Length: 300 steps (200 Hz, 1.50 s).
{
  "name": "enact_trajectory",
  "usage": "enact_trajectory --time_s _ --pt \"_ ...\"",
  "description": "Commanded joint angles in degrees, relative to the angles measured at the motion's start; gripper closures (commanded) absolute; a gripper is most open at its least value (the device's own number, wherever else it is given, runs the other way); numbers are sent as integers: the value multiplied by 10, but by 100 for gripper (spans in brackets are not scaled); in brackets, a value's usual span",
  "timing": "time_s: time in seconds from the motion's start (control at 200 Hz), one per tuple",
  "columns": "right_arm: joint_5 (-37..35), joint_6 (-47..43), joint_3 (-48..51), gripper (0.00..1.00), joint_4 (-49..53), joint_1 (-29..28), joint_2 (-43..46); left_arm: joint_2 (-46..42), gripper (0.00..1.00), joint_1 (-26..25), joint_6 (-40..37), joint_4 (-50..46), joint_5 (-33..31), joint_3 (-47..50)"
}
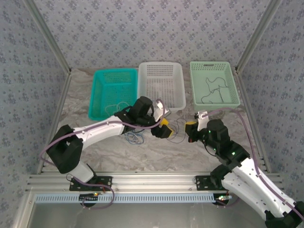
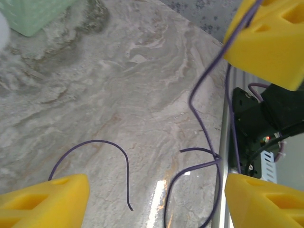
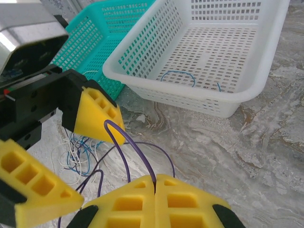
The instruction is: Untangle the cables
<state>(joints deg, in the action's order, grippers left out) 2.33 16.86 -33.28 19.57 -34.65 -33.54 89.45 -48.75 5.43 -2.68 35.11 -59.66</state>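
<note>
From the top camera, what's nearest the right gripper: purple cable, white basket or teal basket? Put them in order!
1. purple cable: pinched in the right gripper itself.
2. white basket: just beyond it, slightly left.
3. teal basket: farthest, at the far left.

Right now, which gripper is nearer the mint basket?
Right. The right gripper sits just in front of the mint basket; the left gripper is farther left, by the white basket.

Robot lab cell, patterned walls [image 1: 152, 33], aluminium frame [image 1: 142, 183]
</note>
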Motion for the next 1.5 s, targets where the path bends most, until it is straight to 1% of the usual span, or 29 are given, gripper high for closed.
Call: enact_trajectory --time_s 0.0,0.035,0.07,0.24,0.28,0.335,0.375,0.5,0.595,0.66,0.71,0.864,0.919,1.014,1.219,1.309,1.404,1.494 --pt "-12 -3 -20 100 10 -3 -3 2 27 -4 -9 25 34 -14" --pt "-10 -2 -19 100 8 -3 -3 3 28 -4 -9 25 38 -15" --pt "-8 0 -18 100 4 -3 -3 5 32 -5 -10 24 42 -15" --pt "1 3 -20 100 -13 -3 -3 17 57 -6 -9 25 64 -22" --pt "0 4 -22 100 -14 -3 -3 21 60 -6 -9 24 69 -24" --pt "1 4 -23 100 -15 -3 -3 25 61 -6 -9 24 73 -28" --pt "2 4 -25 100 -15 -3 -3 28 64 -8 -9 23 75 -28" --pt "-3 5 -25 100 -11 -3 -3 27 79 -7 -9 23 73 -30" --pt "-29 11 -25 100 0 -3 -3 17 89 -8 -6 24 56 -27" --pt "-58 19 -27 100 13 -2 -5 6 94 -8 0 29 26 -19" --pt "-79 31 -26 100 22 -1 -6 -7 100 -7 6 37 0 -8" --pt "-125 68 -33 100 66 15 -34 -64 100 -8 39 83 -97 38" --pt "-130 87 -32 100 73 22 -47 -85 100 -8 52 105 -120 56" --pt "-131 114 -27 100 68 40 -66 -117 100 -8 67 138 -141 86" --pt "-104 168 -8 100 33 60 -89 -177 100 -8 91 183 -189 136" --pt "-86 182 1 100 20 62 -92 -194 100 -9 98 200 -204 151" --pt "-88 187 4 100 22 64 -89 -211 100 -9 112 221 -226 166" --pt "-93 204 6 100 22 64 -79 -222 100 -10 121 245 -227 181"
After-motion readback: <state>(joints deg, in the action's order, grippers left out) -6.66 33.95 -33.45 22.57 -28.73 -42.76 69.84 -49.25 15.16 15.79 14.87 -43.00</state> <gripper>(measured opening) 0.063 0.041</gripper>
